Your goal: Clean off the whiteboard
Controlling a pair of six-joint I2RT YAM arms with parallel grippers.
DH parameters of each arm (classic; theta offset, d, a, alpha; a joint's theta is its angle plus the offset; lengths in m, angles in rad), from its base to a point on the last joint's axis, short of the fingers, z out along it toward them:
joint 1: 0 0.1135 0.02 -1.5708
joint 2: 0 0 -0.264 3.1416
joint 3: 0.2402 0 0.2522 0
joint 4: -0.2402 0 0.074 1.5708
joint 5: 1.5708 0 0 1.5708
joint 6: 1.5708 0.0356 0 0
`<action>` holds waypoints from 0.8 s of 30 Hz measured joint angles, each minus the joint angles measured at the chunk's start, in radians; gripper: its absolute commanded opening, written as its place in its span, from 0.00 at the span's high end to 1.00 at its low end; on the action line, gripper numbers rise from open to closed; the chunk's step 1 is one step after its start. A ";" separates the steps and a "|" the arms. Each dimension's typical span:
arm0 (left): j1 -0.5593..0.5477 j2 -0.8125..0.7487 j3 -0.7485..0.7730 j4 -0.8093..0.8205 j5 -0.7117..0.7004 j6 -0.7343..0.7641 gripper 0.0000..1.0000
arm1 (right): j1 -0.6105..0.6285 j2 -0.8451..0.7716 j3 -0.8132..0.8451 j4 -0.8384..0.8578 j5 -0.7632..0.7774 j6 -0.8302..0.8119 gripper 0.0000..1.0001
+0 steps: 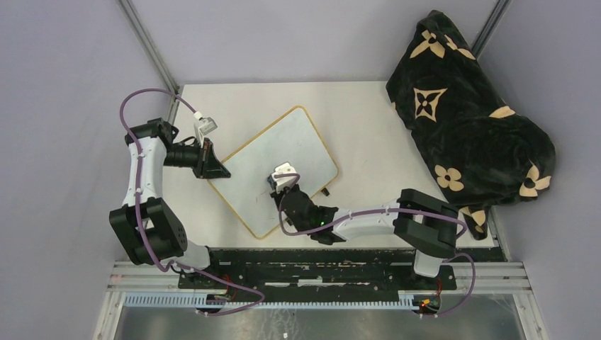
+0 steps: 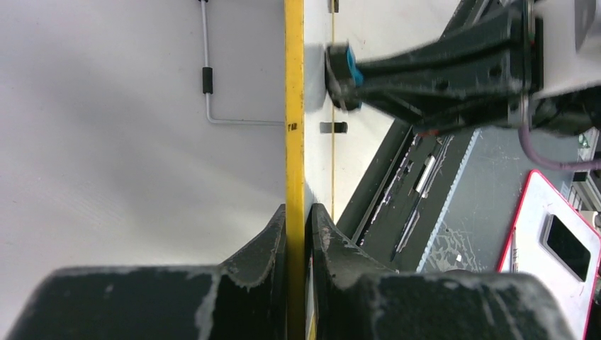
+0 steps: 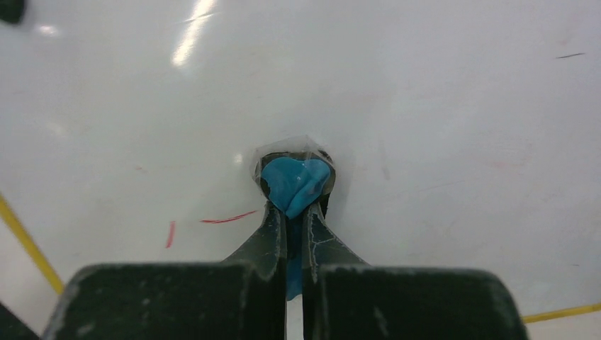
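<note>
The whiteboard [image 1: 283, 152], white with a thin yellow frame, is held up at a tilt over the middle of the table. My left gripper [image 1: 216, 168] is shut on its left edge; in the left wrist view the two jaws [image 2: 296, 212] clamp the yellow frame [image 2: 293, 106]. My right gripper [image 1: 278, 185] is over the board's near part, shut on a blue wad of cloth [image 3: 294, 180] whose tip is pressed on the white surface. Two short red strokes [image 3: 227, 218] remain just left of the right fingers. In the left wrist view the blue cloth [image 2: 347, 71] shows at the right gripper's tip.
A black blanket with beige flower shapes [image 1: 468, 120] is heaped at the table's right side. Small black feet [image 1: 326, 191] stick out from the board's near right edge. The black base rail [image 1: 319, 258] runs along the near edge. A red-rimmed white device [image 2: 553, 241] lies beyond it.
</note>
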 measured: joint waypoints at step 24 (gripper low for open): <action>-0.006 0.000 0.000 0.009 0.008 0.000 0.97 | 0.108 0.096 0.047 0.026 -0.137 -0.009 0.99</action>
